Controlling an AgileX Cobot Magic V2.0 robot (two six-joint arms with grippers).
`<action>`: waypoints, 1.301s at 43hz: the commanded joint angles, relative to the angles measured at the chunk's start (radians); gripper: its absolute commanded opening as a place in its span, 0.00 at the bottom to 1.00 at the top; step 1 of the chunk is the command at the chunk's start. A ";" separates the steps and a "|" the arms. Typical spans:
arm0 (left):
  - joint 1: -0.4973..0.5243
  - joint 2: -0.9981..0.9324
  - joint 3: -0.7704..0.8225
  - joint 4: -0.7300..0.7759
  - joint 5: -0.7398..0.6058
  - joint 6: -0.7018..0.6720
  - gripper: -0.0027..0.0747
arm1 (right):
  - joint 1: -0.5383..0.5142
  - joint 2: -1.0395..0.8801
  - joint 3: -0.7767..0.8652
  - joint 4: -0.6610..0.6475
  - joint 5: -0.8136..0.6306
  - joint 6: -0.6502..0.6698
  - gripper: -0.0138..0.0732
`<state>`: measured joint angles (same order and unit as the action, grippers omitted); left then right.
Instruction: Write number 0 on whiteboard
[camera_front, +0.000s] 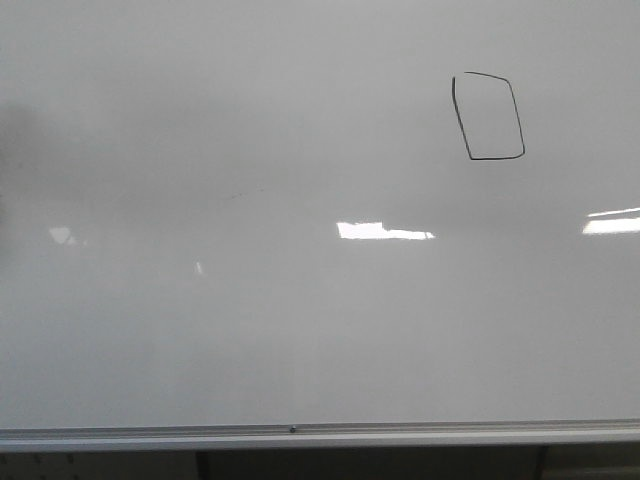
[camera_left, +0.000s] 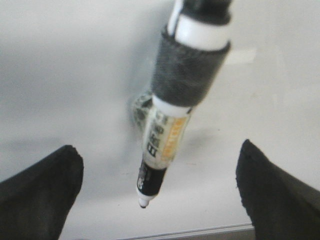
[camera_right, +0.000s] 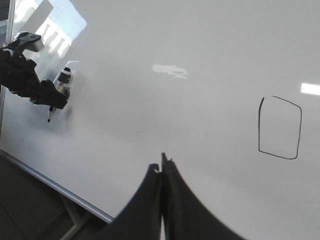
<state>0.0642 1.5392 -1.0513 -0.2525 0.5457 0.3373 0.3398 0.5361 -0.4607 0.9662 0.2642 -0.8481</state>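
Observation:
The whiteboard (camera_front: 250, 300) fills the front view. The number 0 (camera_front: 488, 116) is a thin black boxy loop at its upper right, and it also shows in the right wrist view (camera_right: 280, 127). My left gripper (camera_left: 159, 150) has its black fingers (camera_left: 45, 185) wide apart. A marker (camera_left: 167, 135) with a grey wrap hangs between them without touching either finger, its tip (camera_left: 143, 204) just off the board. The right wrist view shows that arm and the marker (camera_right: 61, 82) at the board's far left. My right gripper (camera_right: 161, 162) is shut and empty, left of the 0. Neither gripper shows in the front view.
A silver frame rail (camera_front: 300, 433) runs along the board's lower edge, with dark stand parts below it. Bright light reflections (camera_front: 385, 231) lie on the glossy surface. The rail also shows in the right wrist view (camera_right: 55, 187).

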 joint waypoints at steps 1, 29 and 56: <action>-0.001 -0.127 -0.029 -0.005 0.003 -0.006 0.81 | -0.002 0.002 -0.026 0.022 -0.060 -0.011 0.08; -0.001 -0.778 0.319 -0.110 -0.086 0.026 0.01 | -0.002 0.002 -0.026 0.022 -0.112 -0.011 0.08; -0.001 -1.341 0.552 -0.151 -0.104 0.026 0.01 | -0.002 0.002 -0.026 0.022 -0.110 -0.011 0.08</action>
<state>0.0642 0.1947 -0.4733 -0.3804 0.5090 0.3617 0.3398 0.5361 -0.4607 0.9729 0.2000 -0.8502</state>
